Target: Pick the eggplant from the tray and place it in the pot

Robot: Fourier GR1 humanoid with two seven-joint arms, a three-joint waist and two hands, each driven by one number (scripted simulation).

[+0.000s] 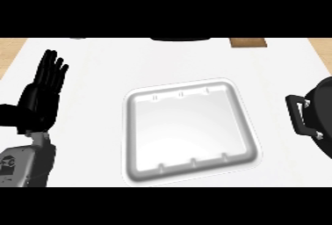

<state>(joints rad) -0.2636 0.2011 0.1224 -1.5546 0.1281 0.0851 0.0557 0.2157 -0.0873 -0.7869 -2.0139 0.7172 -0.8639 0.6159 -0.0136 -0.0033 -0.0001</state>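
Note:
A white tray [189, 132] lies in the middle of the counter with nothing in it. The black pot [321, 114] shows at the right edge, its side handle [298, 115] facing the tray; its inside is cut off by the view's edge. No eggplant shows anywhere. My left hand [40, 96] rests at the left, fingers straight and pointing up, holding nothing. My right hand does not show.
A brown wooden object [247, 42] sits at the counter's far edge, and a dark round object [180, 39] is beside it at the top centre. The counter's wooden border [8, 52] runs along the far left.

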